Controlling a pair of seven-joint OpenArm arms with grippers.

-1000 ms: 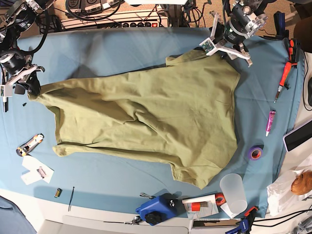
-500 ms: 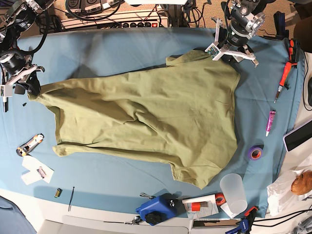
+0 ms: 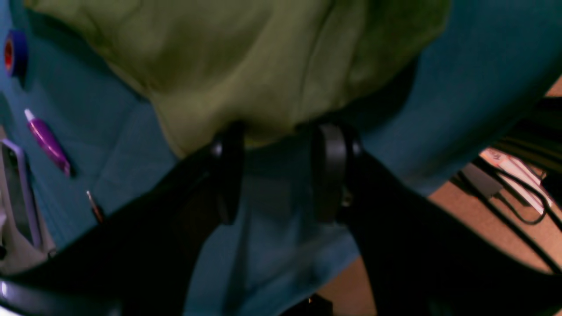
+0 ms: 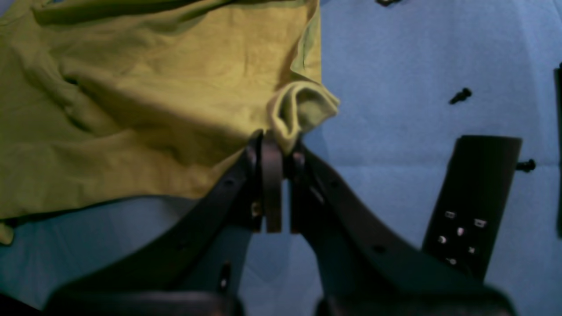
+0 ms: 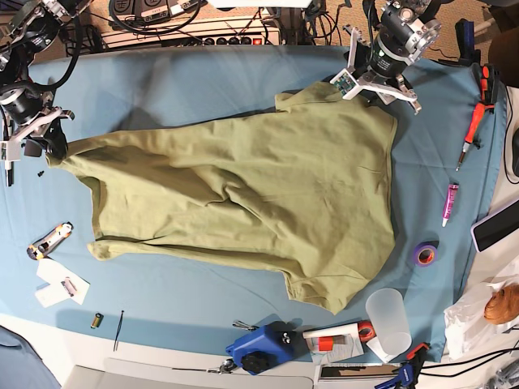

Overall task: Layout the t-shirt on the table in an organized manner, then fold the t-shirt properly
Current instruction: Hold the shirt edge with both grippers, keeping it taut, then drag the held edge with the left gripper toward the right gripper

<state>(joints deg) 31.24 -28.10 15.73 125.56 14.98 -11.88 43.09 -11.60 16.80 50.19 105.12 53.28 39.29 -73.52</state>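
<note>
The olive t-shirt (image 5: 243,186) lies spread and wrinkled across the blue table (image 5: 203,81). At the base view's left side my right gripper (image 5: 50,150) is shut on a bunched corner of the t-shirt (image 4: 303,107); in the right wrist view its fingers (image 4: 272,175) are pressed together around the fabric. At the far right my left gripper (image 5: 377,85) stands open at the shirt's upper edge. In the left wrist view its fingers (image 3: 228,171) stand apart with blue cloth between them, and the t-shirt's hem (image 3: 246,66) lies just at their tips.
A purple tape roll (image 5: 423,254), purple marker (image 5: 449,204), orange screwdriver (image 5: 473,134) and phone (image 5: 495,225) lie along the right edge. A clear cup (image 5: 388,320) and blue tool (image 5: 259,347) sit at the front. A utility knife (image 5: 49,241) lies at the front left. A black plate (image 4: 474,202) and loose screws (image 4: 460,95) lie near my right gripper.
My left gripper has turned and shifted slightly to the left at the shirt's top corner. The right arm and the shirt have not visibly moved.
</note>
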